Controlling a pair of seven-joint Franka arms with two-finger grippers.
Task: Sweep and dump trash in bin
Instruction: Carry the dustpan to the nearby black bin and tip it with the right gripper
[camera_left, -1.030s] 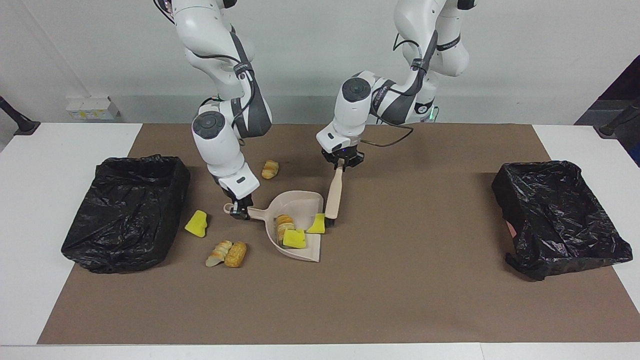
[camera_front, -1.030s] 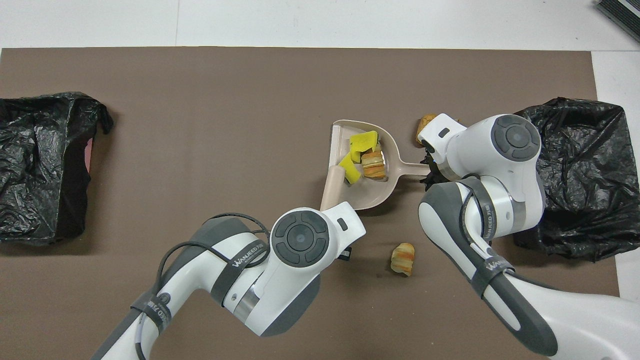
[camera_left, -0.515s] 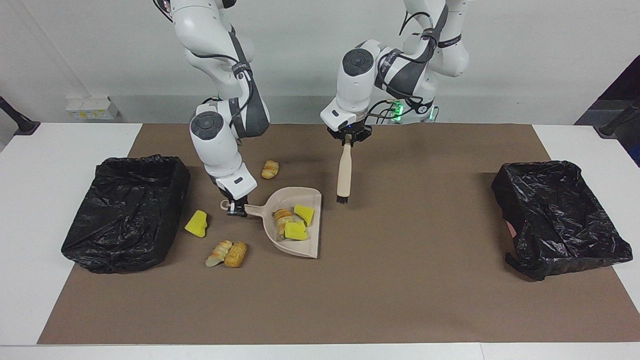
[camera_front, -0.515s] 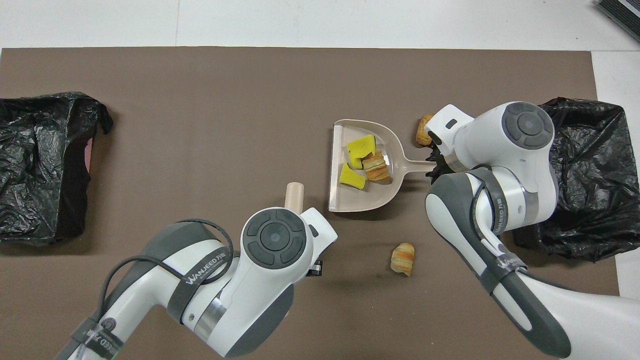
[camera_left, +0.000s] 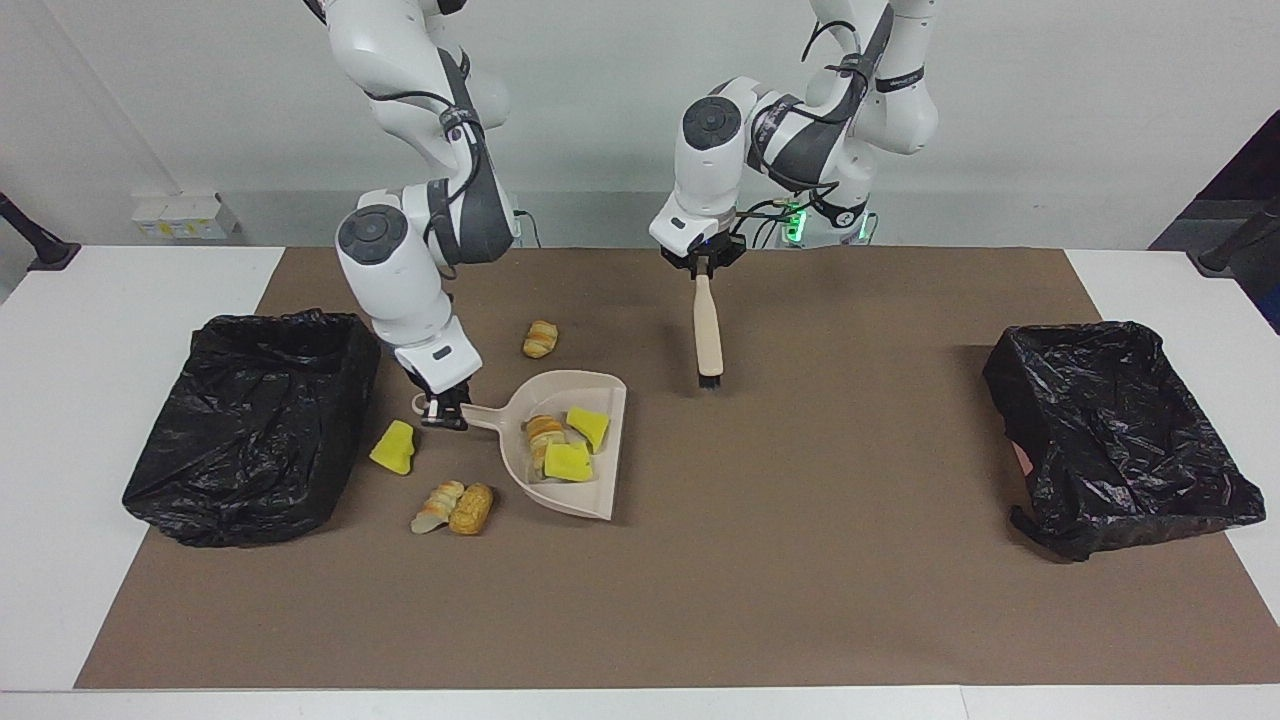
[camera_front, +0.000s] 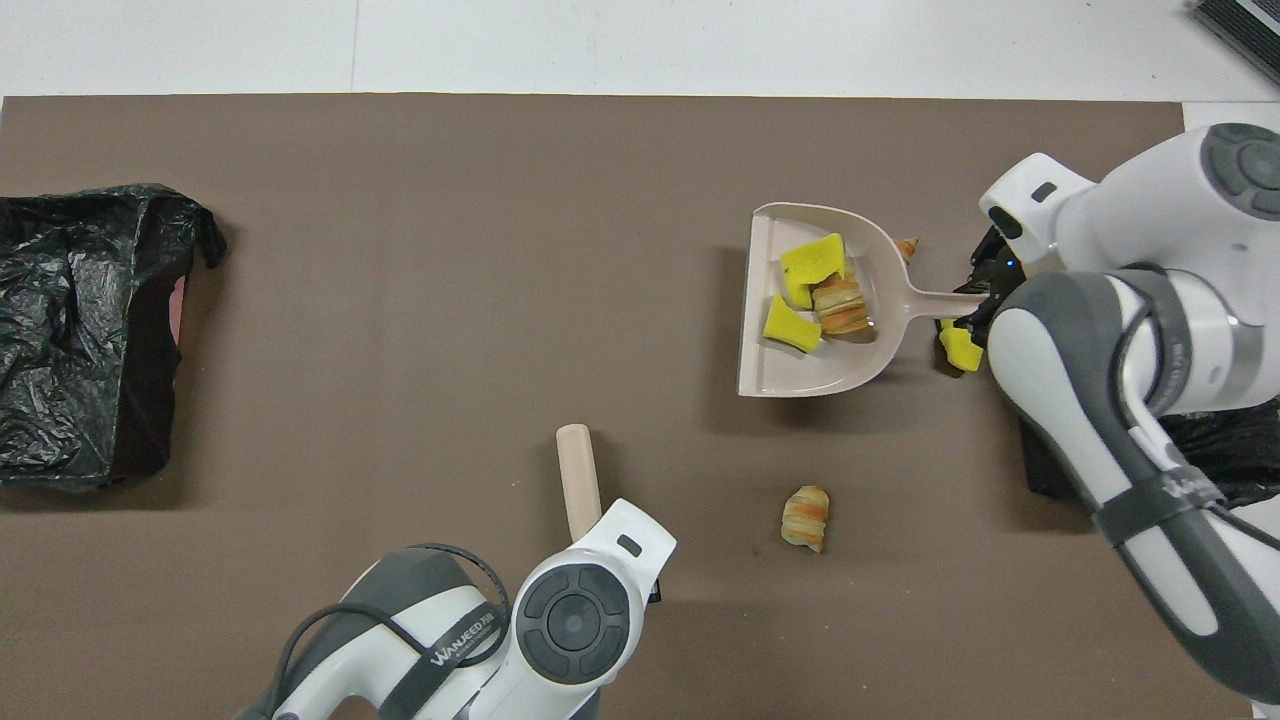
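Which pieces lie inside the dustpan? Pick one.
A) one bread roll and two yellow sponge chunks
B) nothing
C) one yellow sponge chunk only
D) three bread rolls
A: the beige dustpan holds one golden-brown bread roll and two yellow sponge chunks, while other pieces lie on the brown mat.

Bin (camera_front: 1215, 440) at the right arm's end, mostly hidden under that arm overhead

Dustpan (camera_left: 570, 440) raised, carried toward bin (camera_left: 250, 420); brush (camera_left: 707, 335) lifted away.
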